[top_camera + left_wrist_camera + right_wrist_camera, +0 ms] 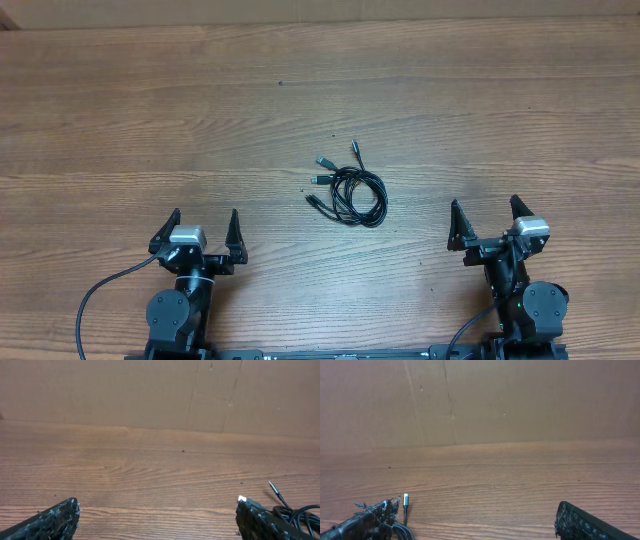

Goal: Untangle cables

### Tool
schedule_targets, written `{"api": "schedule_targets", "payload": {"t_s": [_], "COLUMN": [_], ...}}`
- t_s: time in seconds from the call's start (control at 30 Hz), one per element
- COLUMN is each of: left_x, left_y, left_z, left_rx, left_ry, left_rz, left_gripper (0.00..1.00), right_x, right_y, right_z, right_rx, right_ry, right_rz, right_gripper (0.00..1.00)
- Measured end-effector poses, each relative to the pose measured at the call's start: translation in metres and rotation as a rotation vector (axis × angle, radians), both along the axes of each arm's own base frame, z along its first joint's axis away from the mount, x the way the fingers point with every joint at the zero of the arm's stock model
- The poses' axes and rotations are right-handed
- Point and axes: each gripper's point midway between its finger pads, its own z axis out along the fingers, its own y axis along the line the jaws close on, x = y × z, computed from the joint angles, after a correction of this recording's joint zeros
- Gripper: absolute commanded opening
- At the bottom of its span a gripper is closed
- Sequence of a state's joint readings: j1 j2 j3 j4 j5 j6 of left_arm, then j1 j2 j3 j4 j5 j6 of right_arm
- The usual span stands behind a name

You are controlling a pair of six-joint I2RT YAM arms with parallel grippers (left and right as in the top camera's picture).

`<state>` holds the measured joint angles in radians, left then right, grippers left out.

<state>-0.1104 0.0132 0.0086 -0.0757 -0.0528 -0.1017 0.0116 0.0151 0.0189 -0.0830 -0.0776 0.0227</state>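
Closest to me, the left gripper [205,214] and the right gripper [484,203] sit at the near edge of the table [120,120]. Both have their jaws spread wide and hold nothing. Neither touches the cables [350,188], which lie as one small bundle on the wood between the two arms and a little farther out, well apart from both. Each wrist camera catches only a bit of cord at the inner edge of its picture.

My guess is the trouble starts with the first grab. The cords are thin and lie flat, so fingers coming down may scrape the wood and miss. If they close over several strands at once, pulling would tighten the tangle, not loosen it. A tug on one end could drag the whole light bundle across the table. Both arms also have to reach into the same small spot, so they could bump each other.

The coil looks like a flattened oval, with its long axis running roughly from near-right to far-left. The closed loop faces the near side. The plugs [321,161] fan out toward the left and the far side, where a plain brown wall [150,390] stands behind the table.
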Motion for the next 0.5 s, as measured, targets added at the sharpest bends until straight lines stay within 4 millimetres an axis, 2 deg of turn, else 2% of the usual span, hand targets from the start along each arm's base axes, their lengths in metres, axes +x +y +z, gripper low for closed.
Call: {"api": "schedule_targets", "payload": {"t_s": [0.5], "left_x": [0.0000], "left_y": [0.0000], "left_z": [0.0000], "left_rx": [0.000], "left_ry": [0.000], "left_rz": [0.000], "left_gripper": [1.00], "right_x": [0.0000], "right_y": [-0.0001], "right_z": [-0.0001], "right_rx": [0.000], "right_ry": [0.000], "right_rz": [0.000], "right_gripper": [1.00]}}
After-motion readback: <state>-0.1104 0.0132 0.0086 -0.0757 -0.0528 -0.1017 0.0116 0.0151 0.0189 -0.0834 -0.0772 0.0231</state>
